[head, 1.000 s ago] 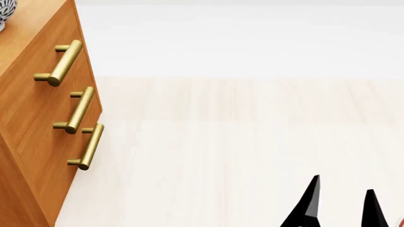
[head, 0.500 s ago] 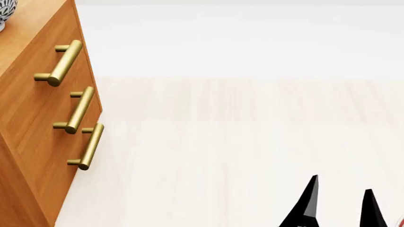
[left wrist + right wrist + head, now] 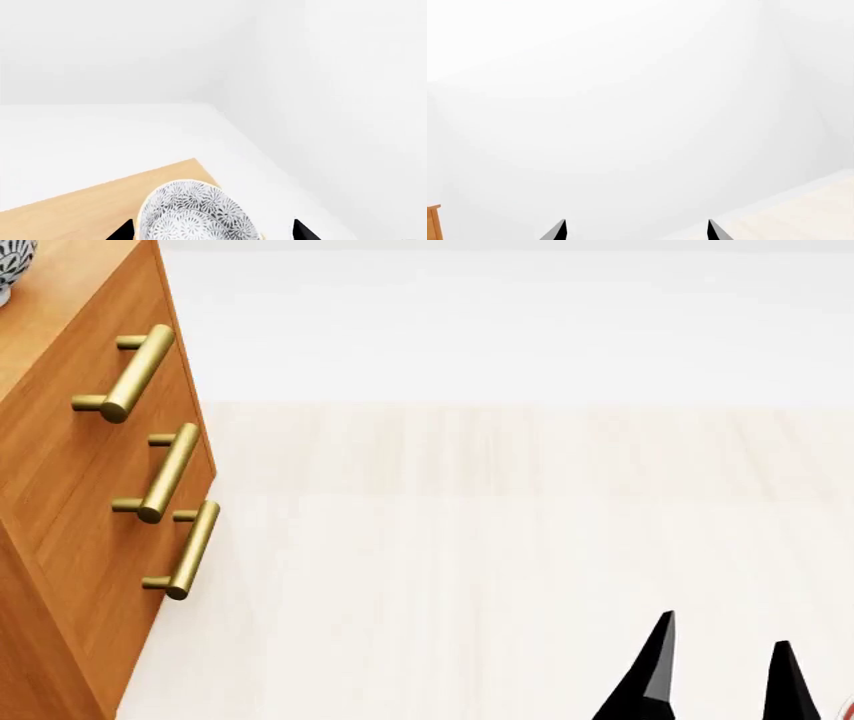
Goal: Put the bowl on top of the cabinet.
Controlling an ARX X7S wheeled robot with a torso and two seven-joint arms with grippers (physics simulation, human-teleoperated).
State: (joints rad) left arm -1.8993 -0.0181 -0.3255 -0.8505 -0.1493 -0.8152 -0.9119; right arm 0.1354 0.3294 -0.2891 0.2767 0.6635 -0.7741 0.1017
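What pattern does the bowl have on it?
The bowl is white, covered in dense grey-black flowers. The head view shows it best.
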